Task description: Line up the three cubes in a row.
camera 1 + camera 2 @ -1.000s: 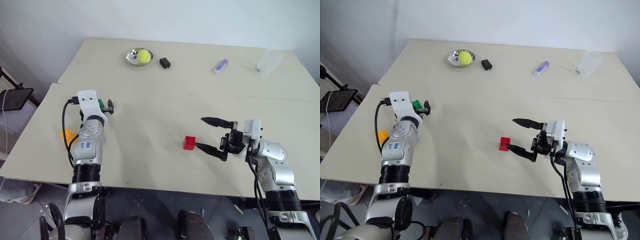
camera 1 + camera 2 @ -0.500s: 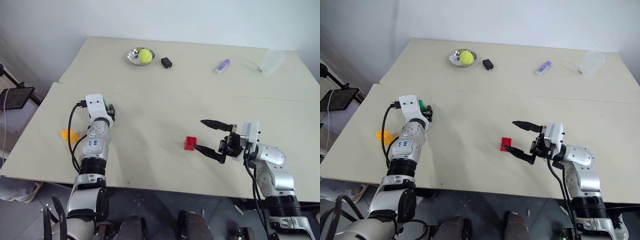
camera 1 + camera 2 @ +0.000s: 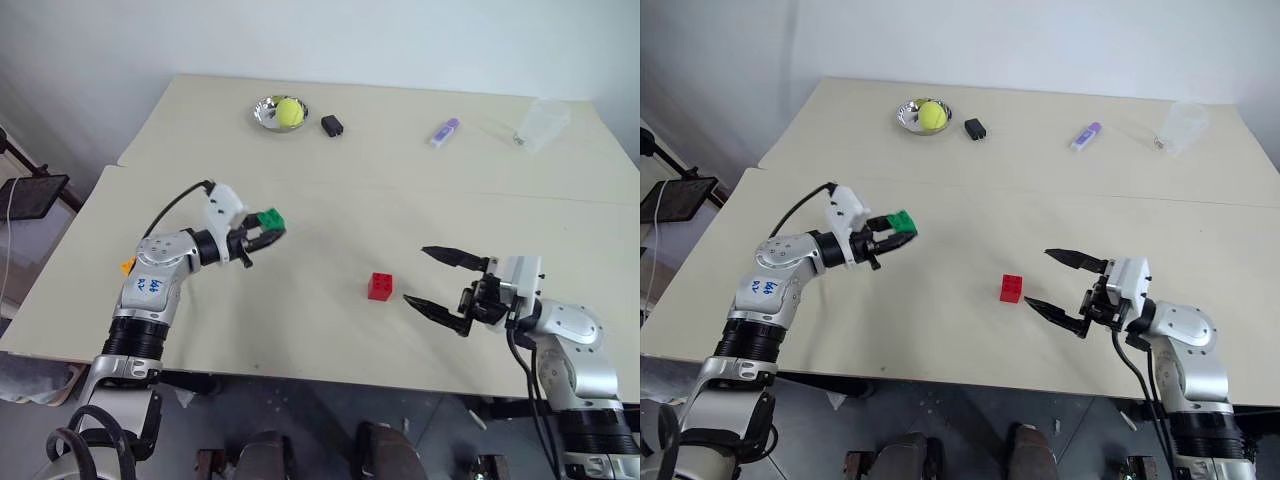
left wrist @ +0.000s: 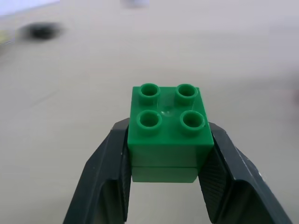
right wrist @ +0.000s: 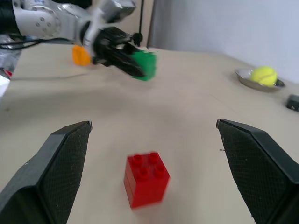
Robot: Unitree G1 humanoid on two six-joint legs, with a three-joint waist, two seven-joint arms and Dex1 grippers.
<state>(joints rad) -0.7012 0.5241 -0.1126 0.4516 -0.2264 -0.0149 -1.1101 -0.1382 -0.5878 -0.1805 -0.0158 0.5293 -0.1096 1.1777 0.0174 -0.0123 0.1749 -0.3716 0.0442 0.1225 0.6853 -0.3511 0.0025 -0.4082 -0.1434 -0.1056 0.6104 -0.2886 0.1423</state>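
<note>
My left gripper (image 3: 268,228) is shut on the green cube (image 3: 268,218) and holds it a little above the table, left of centre. In the left wrist view the green cube (image 4: 168,126) sits studs-up between the two black fingers (image 4: 105,182). The red cube (image 3: 380,286) rests on the table near the middle. My right gripper (image 3: 418,275) stands open just to its right, apart from it, and the red cube (image 5: 145,179) lies ahead of the spread fingers. The orange-yellow cube (image 3: 126,266) peeks out behind my left arm near the table's left edge.
At the back of the table (image 3: 330,200) stand a metal bowl (image 3: 264,116) holding a tennis ball (image 3: 289,110), a small black block (image 3: 331,125), a purple-and-white tube (image 3: 443,131) and a clear plastic cup (image 3: 540,122). A seam crosses the table ahead of the grippers.
The left gripper closed on the green cube, lifted it and swung it right toward the middle. The right gripper, still open, drew back to the right, away from the red cube.
</note>
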